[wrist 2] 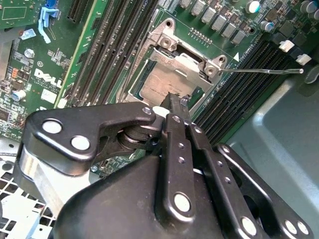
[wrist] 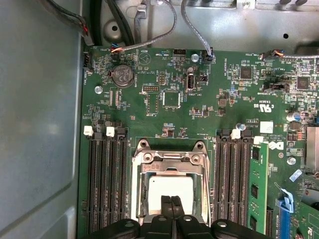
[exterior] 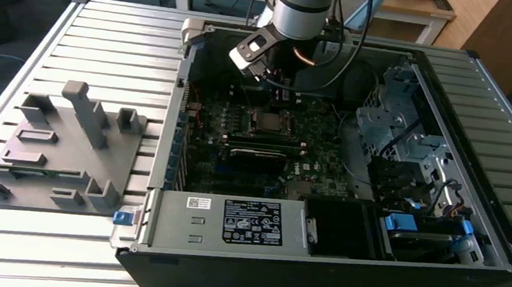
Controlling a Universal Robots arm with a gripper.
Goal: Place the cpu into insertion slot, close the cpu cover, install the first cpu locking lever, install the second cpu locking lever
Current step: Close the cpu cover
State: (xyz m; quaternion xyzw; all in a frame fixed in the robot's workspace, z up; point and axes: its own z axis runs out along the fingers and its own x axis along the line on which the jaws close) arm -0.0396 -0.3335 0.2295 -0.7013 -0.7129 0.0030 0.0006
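The gripper (wrist: pixel 172 201) is pinched closed and empty, its tips over the cpu (wrist: pixel 171 188) — seated in the insertion slot (wrist: pixel 143 196), framed by the cpu cover (wrist: pixel 172 163). In the exterior view, the arm (exterior: pixel 302 8) stands at the slot's twelve o'clock.

Bright even light, soft shadows, slight glare
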